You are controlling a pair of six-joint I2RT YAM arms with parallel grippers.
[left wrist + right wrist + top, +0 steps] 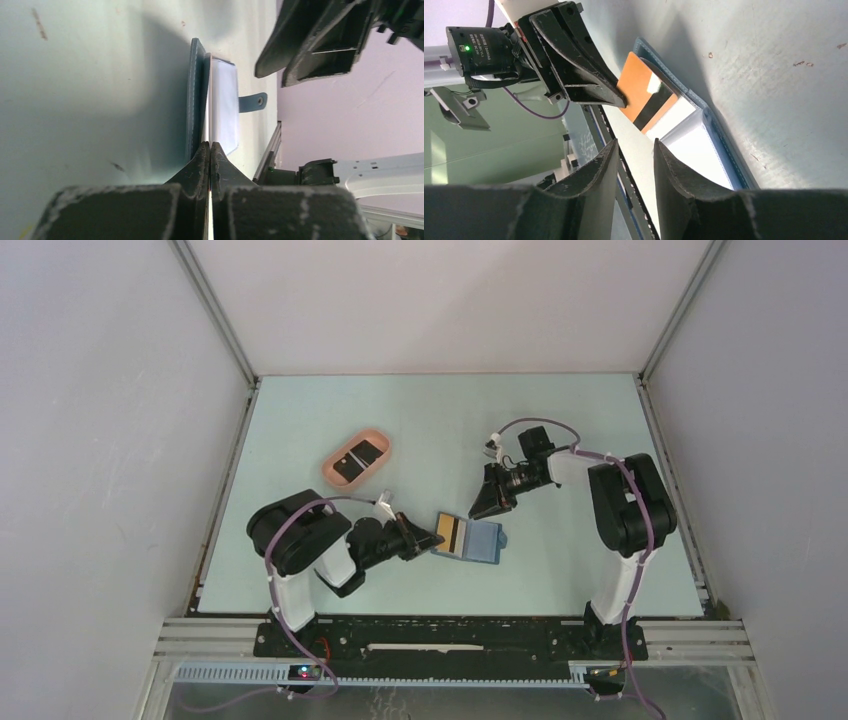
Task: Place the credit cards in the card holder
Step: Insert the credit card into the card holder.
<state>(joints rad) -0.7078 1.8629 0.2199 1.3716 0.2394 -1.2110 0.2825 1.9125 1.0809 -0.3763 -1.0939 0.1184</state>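
The blue card holder (486, 544) lies open on the table between the two arms, its pale inner pockets (704, 150) facing up. An orange credit card (449, 531) with a dark stripe (644, 95) rests partly over the holder's left half, and my left gripper (430, 539) is shut on the card's near end. In the left wrist view its fingers (200, 165) are pressed together in front of the holder (196, 100). My right gripper (490, 504) hovers just above the holder's far side, open and empty (636, 150). One black credit card with a silver stripe lies in the pink tray.
The pink oval tray (335, 468) sits on the table to the back left of the holder. The holder's strap tab (252, 102) sticks out on the side towards the right arm. Metal frame rails (690, 530) and grey walls bound the table.
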